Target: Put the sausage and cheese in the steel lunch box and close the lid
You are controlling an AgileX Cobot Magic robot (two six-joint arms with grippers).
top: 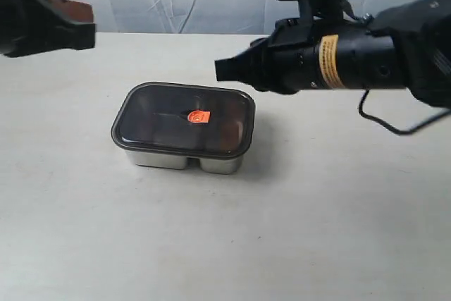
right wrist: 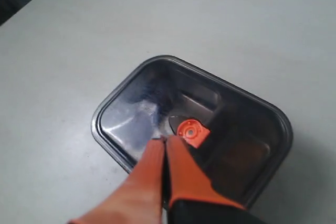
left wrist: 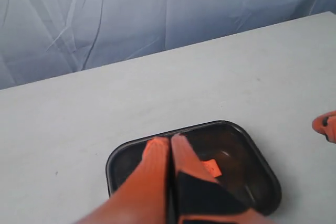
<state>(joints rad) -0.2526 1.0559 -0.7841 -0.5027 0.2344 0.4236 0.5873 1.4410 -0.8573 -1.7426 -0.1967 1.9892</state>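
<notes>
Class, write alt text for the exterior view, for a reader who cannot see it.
A steel lunch box with its dark lid on sits on a pale table, an orange valve at the lid's centre. Two dark robot arms hang above, the left arm at upper left, the right arm reaching in from the right.

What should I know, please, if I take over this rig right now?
Left pincer: shut, empty, held high off to the side.
Right pincer: shut, empty, hovering above the lid.
The lid sits on the steel lunch box, apparently flush all round.
Sausage and cheese: not discernible through the dark lid.
Left to do: probably only confirming the food is inside and the lid is sealed.
</notes>
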